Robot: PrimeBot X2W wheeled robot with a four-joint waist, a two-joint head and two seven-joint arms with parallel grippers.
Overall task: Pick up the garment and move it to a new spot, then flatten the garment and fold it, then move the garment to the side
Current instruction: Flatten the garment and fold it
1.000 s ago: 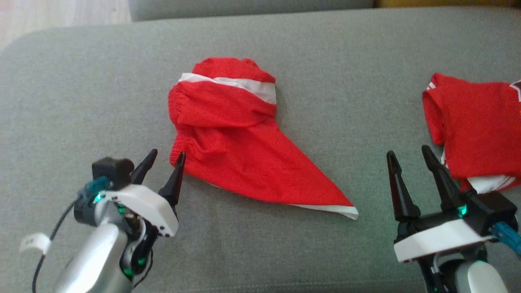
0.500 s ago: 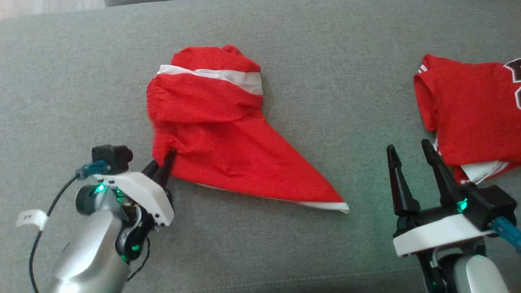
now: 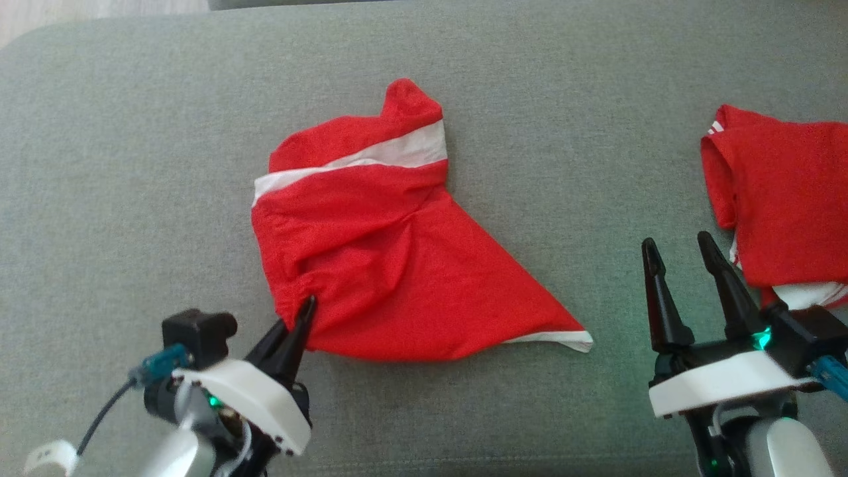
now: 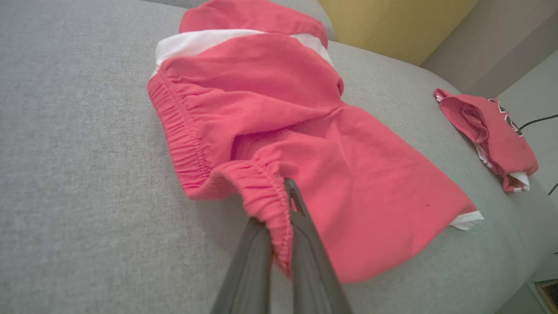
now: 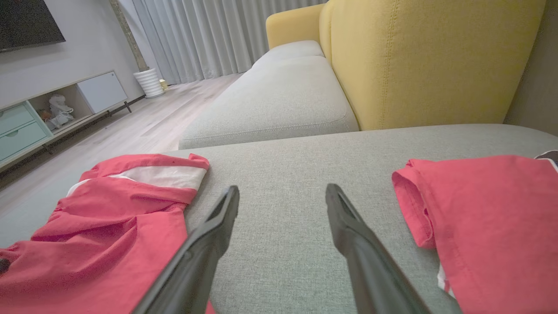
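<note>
Where its two dark fingers (image 4: pixel 307 244) press together on the gathered elastic waistband (image 4: pixel 261 196), the left claw (image 3: pixel 297 317) pinches the near-left corner of the red garment (image 3: pixel 397 265) (white bands (image 3: pixel 371 156) show at its far edge and right tip). That garment lies crumpled midway across the grey cushion (image 3: pixel 132 165). Well to the right, the right claw (image 3: pixel 679 240) hovers spread wide, empty, just beside a second red garment (image 3: pixel 788 199).

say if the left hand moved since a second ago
Yes: the left hand, shut on the red garment, drew toward the robot, judged against the folded shirt at right.
</note>
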